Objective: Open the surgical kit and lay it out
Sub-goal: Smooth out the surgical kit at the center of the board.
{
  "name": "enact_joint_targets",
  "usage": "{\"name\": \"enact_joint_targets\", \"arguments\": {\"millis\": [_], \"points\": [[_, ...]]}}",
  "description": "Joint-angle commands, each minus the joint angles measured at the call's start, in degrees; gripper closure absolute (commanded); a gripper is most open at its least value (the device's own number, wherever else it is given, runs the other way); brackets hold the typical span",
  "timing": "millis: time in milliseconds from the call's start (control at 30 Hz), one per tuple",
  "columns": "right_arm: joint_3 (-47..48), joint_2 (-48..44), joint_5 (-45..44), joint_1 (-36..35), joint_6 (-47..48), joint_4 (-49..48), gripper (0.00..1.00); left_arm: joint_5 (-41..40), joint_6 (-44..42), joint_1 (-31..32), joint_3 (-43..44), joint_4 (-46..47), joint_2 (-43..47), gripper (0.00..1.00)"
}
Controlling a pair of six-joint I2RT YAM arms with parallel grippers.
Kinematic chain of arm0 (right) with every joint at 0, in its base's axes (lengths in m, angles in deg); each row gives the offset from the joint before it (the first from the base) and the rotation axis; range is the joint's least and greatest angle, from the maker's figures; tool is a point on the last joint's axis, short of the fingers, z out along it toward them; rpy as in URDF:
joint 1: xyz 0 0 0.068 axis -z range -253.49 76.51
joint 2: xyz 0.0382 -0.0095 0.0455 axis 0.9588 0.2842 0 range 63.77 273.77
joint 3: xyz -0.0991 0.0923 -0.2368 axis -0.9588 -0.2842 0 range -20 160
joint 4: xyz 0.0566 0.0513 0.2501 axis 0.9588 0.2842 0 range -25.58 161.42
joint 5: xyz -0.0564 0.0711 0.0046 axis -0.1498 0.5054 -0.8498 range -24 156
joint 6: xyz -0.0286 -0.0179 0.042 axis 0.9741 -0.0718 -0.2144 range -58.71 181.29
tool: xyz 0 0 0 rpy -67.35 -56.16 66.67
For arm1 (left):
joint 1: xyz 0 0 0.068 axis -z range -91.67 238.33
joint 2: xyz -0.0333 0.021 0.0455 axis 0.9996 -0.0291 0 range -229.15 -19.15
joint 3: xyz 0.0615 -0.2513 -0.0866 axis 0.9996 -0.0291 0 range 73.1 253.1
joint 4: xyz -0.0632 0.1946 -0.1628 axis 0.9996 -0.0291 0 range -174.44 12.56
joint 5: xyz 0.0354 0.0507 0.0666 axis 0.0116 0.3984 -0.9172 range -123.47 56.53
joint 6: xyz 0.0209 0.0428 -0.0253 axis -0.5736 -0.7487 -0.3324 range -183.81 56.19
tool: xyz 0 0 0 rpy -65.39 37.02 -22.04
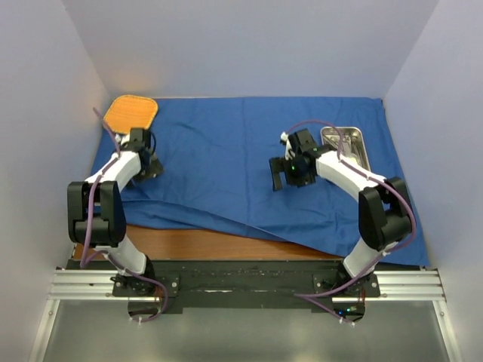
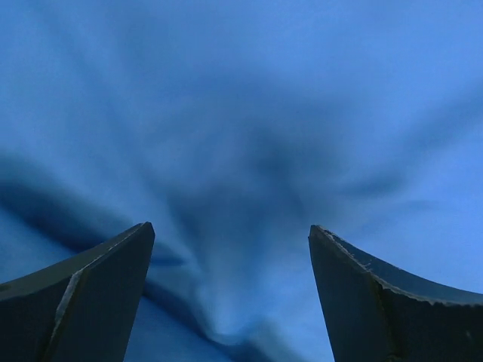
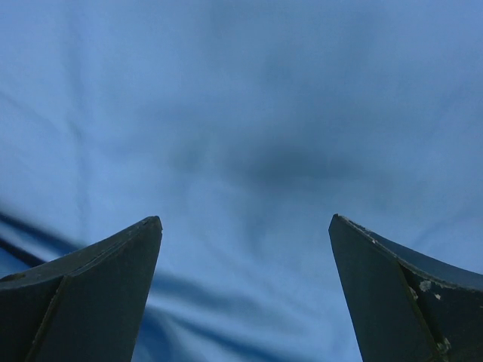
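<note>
The cloth wrap [image 1: 226, 151] is plain deep blue. The tray [image 1: 365, 147] is shiny silver. The mat [image 1: 130, 112] is orange with a paler rim. The desk [image 1: 211, 243] is brown wood. The left tool [image 2: 230, 249] and right tool [image 3: 245, 234] are dark grey.

I count one blue cloth wrap [image 1: 226, 151], one steel tray [image 1: 364, 143] with contents too small to count, one orange mat [image 1: 130, 113] and one bench [image 1: 226, 243]. Two arms, two pincers: the left pincer [image 1: 147, 167] and the right pincer [image 1: 290, 175].
</note>
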Motion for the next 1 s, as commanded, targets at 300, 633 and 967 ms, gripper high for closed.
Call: {"name": "enact_joint_targets", "arguments": {"millis": [300, 633, 967], "points": [[-19.52, -14.46, 2.61, -0.42, -5.7, 7.73, 0.01, -6.43, 7.74, -10.49, -17.17, 0.44, 6.14, 0.16], [-22.97, -20.43, 3.67, -0.33, -7.63, 13.26, 0.02, -14.77, 12.74, -12.87, -19.02, -8.44, 15.8, 0.15], [-20.6, -28.52, 5.42, -0.42, -6.93, 12.75, 0.02, -14.69, 19.08, -14.81, -21.04, -13.45, 26.53, 0.13]]}}
